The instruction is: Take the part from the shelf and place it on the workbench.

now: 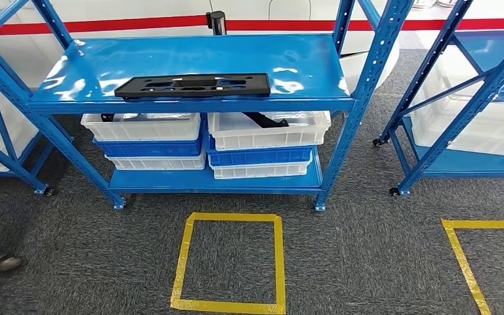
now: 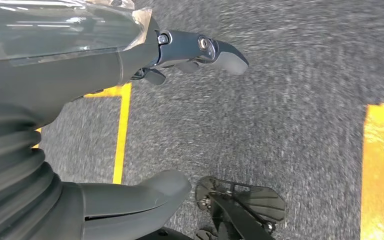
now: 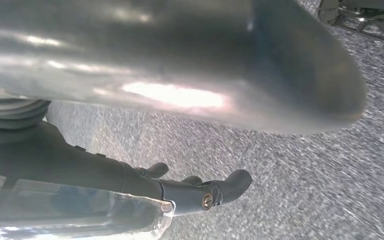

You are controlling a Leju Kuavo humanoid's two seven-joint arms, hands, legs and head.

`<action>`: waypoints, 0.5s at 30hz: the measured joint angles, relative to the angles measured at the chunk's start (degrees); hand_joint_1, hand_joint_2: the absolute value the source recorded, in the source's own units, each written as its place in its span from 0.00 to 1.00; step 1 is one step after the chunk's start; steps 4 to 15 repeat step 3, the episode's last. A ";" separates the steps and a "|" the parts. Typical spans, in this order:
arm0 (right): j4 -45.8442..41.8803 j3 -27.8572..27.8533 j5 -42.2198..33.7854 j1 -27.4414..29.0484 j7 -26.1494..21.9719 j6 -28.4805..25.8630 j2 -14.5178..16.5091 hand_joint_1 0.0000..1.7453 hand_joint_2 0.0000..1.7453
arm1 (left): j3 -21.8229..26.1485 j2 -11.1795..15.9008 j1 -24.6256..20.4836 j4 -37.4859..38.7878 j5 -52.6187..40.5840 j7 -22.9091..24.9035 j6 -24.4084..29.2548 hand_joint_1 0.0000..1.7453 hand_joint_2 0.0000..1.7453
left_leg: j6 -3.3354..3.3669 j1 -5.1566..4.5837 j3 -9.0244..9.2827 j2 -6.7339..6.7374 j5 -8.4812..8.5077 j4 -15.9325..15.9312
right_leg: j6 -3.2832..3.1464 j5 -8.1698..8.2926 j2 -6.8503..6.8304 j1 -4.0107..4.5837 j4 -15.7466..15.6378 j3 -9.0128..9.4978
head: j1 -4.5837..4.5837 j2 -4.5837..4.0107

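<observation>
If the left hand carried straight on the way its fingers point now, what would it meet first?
Probably just the grey carpet: the left hand holds nothing and hangs above the floor, though depth is unclear.

White and blue bins (image 1: 260, 141) stacked; yellow tape square (image 1: 231, 262) on carpet.

The part (image 1: 193, 86) I'm after is a flat black plate, long and rectangular, with several cut-outs and small holes through it. It lies flat on the blue shelf (image 1: 302, 56), near the front edge, long side across. It sits well apart from both my hands, which hang over the carpet.
</observation>
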 joint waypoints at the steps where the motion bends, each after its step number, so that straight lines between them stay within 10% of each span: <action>1: 0.00 0.01 0.00 -0.05 0.05 -0.12 0.02 0.00 0.00 | 0.00 0.01 0.04 0.00 0.01 0.00 0.00 0.00 1.00 | 0.25 -0.02 1.67 0.17 2.14 -3.46 | 0.05 -0.13 -0.20 0.04 -0.01 0.20 | 0.00 0.00; 3: 0.00 0.01 0.00 -0.14 0.15 -0.24 0.07 0.00 0.00 | 0.01 0.04 0.01 0.00 0.01 0.00 0.01 0.00 1.00 | 0.83 -0.17 4.94 0.72 4.95 -9.82 | 0.20 -0.34 -0.46 0.10 -0.03 0.54 | 0.02 0.00; 15: 0.00 0.01 0.00 -0.14 0.15 -0.24 0.07 0.00 0.00 | 0.01 0.04 0.01 0.00 0.01 0.00 0.01 0.00 1.00 | 0.83 -0.17 4.94 0.72 4.95 -9.82 | 0.20 -0.34 -0.46 0.10 -0.03 0.54 | 0.02 0.00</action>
